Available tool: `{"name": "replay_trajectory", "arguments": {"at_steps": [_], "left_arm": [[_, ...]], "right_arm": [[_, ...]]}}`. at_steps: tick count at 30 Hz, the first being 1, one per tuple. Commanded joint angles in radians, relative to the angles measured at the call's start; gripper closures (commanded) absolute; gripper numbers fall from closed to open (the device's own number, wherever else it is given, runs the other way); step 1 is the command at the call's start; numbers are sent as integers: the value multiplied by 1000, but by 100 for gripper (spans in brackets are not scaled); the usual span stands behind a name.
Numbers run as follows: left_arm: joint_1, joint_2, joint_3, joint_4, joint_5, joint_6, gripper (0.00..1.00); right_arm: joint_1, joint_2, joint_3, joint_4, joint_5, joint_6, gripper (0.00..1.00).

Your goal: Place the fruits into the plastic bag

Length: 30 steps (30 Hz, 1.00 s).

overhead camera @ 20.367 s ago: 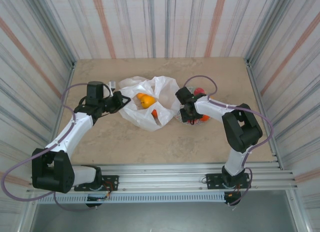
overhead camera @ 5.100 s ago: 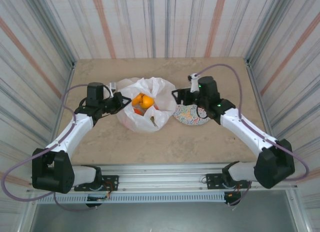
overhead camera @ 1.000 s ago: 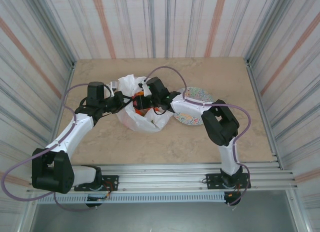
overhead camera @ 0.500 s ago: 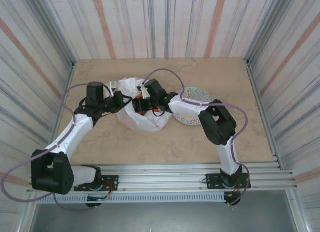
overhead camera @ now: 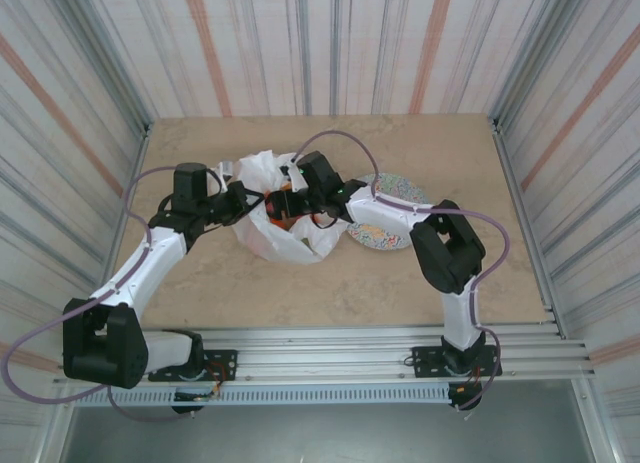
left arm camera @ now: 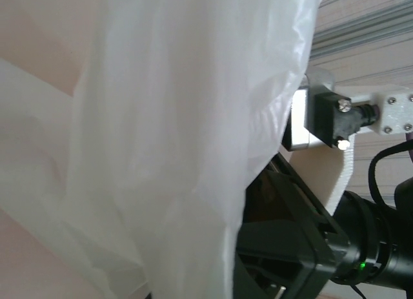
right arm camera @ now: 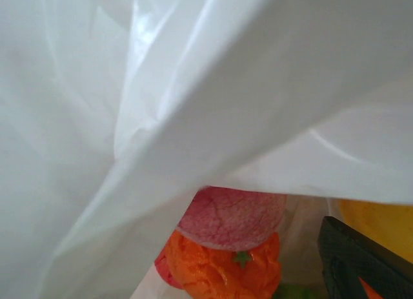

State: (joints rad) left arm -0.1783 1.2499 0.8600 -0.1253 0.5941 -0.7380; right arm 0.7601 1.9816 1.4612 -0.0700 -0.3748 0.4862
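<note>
Right wrist: fruits [right arm camera: 232,218] cramped beneath plastic bag [right arm camera: 161,86] fold

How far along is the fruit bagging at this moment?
Done: the plate's visible part looks bare, and a red fruit, an orange and a yellow one lie in the bag. In hand: the right hand is in the bag's mouth, the left hand at its rim. Left: pulling the right hand out.
</note>
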Motion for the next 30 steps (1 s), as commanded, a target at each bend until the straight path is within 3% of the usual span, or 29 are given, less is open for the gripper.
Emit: {"name": "replay_trajectory", "arguments": {"at_steps": [1,8,19,26,30], "left_arm": [[14,-44,-1,7,3,3,100],[32,-50,-12,5,3,6,100],[45,-57,-21,5,-8,2,100],[45,-51,-29,0,-7,3,100],[45,-60,-29,-10,-11,9,100]], "right_arm": [[-15,-62,-38,-20,-20,-19,8],[-52,-161,-118,-21,-8,-48,8],[-71,-386,-204,-128,187,-266,7],[-122,-478,-287,-132,88,-263,8],[-146,-569,-383,-111,106,-254,9]]}}
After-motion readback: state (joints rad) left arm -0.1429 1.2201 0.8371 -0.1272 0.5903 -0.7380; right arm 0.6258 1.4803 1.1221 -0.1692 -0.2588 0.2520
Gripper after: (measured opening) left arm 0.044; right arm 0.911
